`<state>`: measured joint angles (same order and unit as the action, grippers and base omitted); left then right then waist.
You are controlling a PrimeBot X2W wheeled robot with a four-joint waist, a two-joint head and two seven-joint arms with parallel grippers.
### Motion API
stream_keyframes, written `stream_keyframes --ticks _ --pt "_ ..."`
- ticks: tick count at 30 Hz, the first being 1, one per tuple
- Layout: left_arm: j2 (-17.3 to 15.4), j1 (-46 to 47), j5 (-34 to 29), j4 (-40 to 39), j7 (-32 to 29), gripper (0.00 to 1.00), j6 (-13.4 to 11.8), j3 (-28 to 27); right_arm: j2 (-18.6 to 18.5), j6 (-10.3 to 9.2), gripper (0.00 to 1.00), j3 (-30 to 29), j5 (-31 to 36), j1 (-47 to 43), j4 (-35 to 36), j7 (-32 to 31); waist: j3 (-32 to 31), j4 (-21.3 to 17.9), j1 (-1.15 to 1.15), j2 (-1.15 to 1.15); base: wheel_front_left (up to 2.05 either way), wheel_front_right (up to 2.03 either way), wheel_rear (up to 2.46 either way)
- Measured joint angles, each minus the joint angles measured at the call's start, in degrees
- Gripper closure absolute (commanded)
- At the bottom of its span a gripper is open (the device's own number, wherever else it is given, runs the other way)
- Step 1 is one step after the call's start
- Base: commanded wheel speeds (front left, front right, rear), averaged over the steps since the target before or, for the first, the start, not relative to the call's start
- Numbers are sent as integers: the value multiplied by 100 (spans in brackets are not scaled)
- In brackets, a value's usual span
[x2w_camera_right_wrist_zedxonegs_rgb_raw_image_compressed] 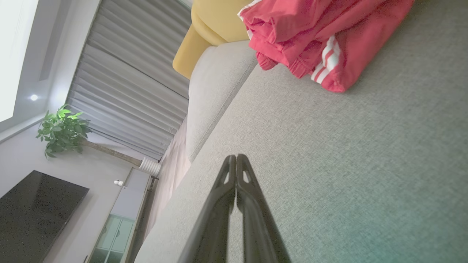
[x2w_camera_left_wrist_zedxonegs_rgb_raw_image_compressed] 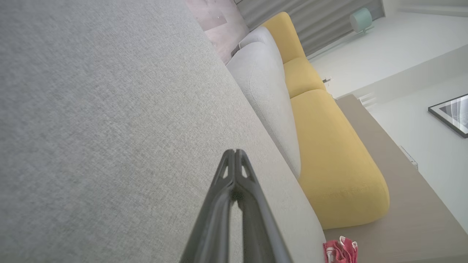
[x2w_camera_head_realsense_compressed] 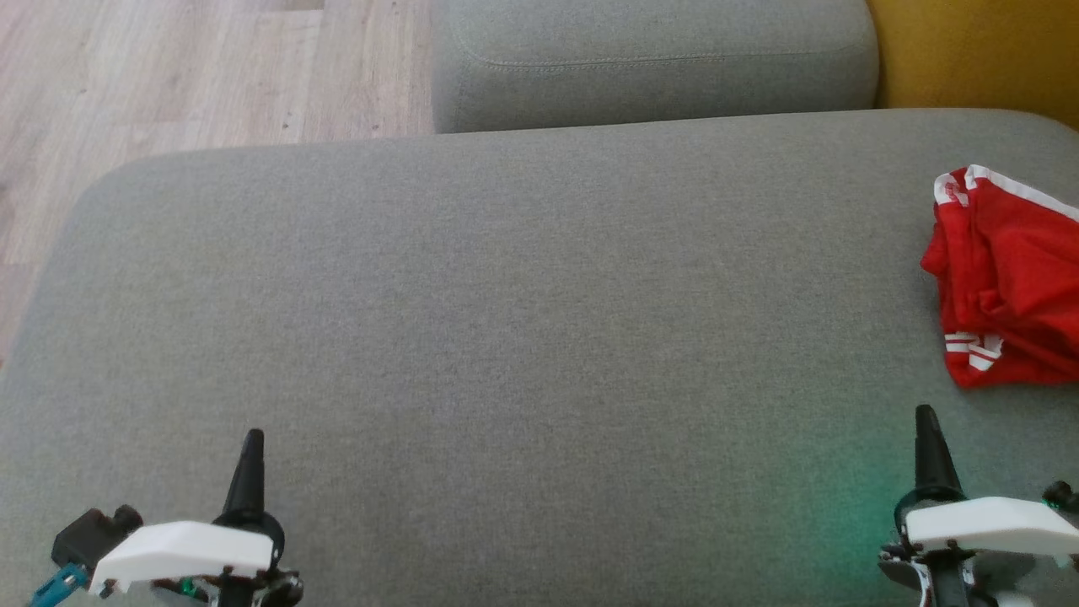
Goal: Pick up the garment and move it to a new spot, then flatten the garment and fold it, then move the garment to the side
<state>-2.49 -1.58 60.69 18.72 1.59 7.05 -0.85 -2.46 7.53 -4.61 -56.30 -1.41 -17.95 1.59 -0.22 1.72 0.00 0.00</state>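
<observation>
1. Garment (x2w_camera_head_realsense_compressed: 1007,278): red cloth with white stripes, lying in a bunched heap at the right edge of the grey seat cushion (x2w_camera_head_realsense_compressed: 506,320). The head view's border cuts off its right part. Nothing holds it.
2. Long axis: in the head view the heap runs roughly near to far, from a striped corner at the near end to a white band at the far end.
3. Right gripper (x2w_camera_head_realsense_compressed: 927,417): fingers pressed together and empty, poised over bare cushion. The garment lies ahead of it and slightly to its right, near but apart. The right wrist view places the striped corner up and right of the closed tips.
4. Left gripper (x2w_camera_head_realsense_compressed: 252,438): likewise closed on nothing, well apart from the garment across the width of the seat.
5. Judgement: the right arm is plainly the nearer. Its jaws would need to part before reaching forward to the near striped corner.
6. Surroundings: a grey back cushion (x2w_camera_head_realsense_compressed: 649,59), a yellow cushion (x2w_camera_head_realsense_compressed: 978,51) and a wooden floor (x2w_camera_head_realsense_compressed: 169,76).
</observation>
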Motion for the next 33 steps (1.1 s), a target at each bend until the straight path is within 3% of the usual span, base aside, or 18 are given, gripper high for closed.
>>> stream_keyframes --ticks 33 --pt "5 269 2090 -175 -526 100 1 -213 0 0 100 -193 -2379 249 91 -515 27 -118 0 0 0 0 0"
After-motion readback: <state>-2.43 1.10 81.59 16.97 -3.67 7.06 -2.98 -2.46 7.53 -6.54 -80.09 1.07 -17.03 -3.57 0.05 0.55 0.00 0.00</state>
